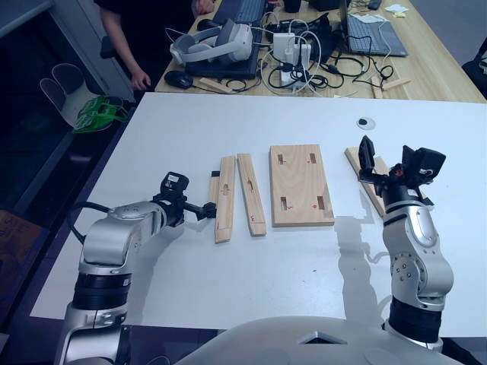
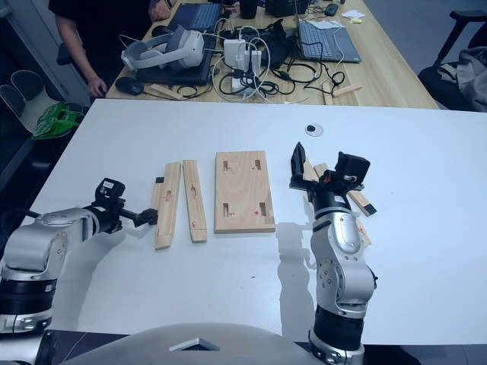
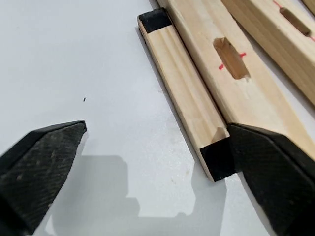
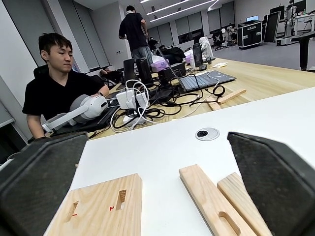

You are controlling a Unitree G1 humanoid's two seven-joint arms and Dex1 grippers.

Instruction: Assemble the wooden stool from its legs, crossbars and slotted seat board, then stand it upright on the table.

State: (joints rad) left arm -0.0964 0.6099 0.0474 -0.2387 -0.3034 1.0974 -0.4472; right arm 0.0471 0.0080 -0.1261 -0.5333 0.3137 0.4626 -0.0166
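White counter (image 1: 228, 304) carries the slotted seat board (image 1: 300, 185) centrally, with two legs (image 1: 249, 194) and a black-tipped crossbar (image 3: 189, 98) toward its left edge. Left jaws are spread, one touching the crossbar's end. Right jaws gape above other stool pieces (image 4: 209, 204). Headset (image 1: 217, 42) and cables (image 1: 335, 65) crowd the desk (image 1: 434, 72) behind.

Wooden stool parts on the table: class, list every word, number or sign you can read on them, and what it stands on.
A red "3" can be read on one leg.
On the seat board: only small red marks beside its slots, not letters.
On the other slotted leg: red dashes either side of its slot, no text.
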